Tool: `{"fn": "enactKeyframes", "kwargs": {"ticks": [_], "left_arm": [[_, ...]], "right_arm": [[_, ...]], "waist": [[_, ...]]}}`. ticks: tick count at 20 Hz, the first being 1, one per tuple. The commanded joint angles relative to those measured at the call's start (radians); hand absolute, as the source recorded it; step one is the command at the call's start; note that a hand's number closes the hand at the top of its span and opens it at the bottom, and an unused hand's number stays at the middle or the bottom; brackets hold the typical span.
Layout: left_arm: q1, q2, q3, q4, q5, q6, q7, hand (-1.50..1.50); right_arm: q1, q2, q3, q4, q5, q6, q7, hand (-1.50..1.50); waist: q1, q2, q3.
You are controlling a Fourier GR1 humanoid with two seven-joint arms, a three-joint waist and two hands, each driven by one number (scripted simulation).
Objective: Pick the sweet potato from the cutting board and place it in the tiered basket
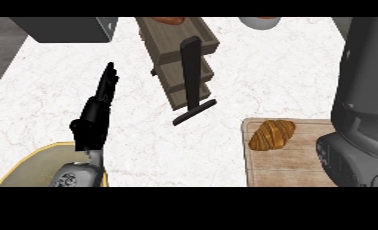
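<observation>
My black left hand (94, 110) stood open, fingers straight, above the white marble counter (280, 79); the brown, ridged croissant (272, 134) lay on the pale wooden cutting board (284, 169) — near the brown wooden tiered basket (177, 49).

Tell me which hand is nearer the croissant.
Right. The right hand is beside the croissant at the cutting board's right edge; the left hand is far across the counter, fingers straight.

This is a kitchen: a white marbled counter (273, 81) carries a wooden cutting board (284, 166) with a browned piece of food (272, 134) on it, a wooden tiered basket (177, 49) on a black stand, and a yellow-rimmed plate (29, 166).
</observation>
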Motion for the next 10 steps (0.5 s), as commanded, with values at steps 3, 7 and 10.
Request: {"fn": "enactKeyframes", "kwargs": {"ticks": [3, 7, 10], "left_arm": [[-0.005, -0.002, 0.011, -0.007, 0.004, 0.006, 0.015, 0.0], [0.043, -0.016, 0.007, 0.022, 0.005, 0.012, -0.04, 0.0], [0.018, 0.016, 0.03, -0.032, 0.025, -0.012, 0.019, 0.0]], "right_arm": [[0.147, -0.085, -0.144, -0.256, -0.129, 0.103, 0.109, -1.5], [0.349, -0.145, -0.236, -0.408, -0.253, 0.2, 0.04, -1.5], [0.427, -0.222, -0.346, -0.473, -0.409, 0.324, 0.032, -1.5]], "waist": [[-0.033, -0.009, 0.002], [-0.037, -0.005, 0.001], [-0.041, -0.01, 0.002]]}}
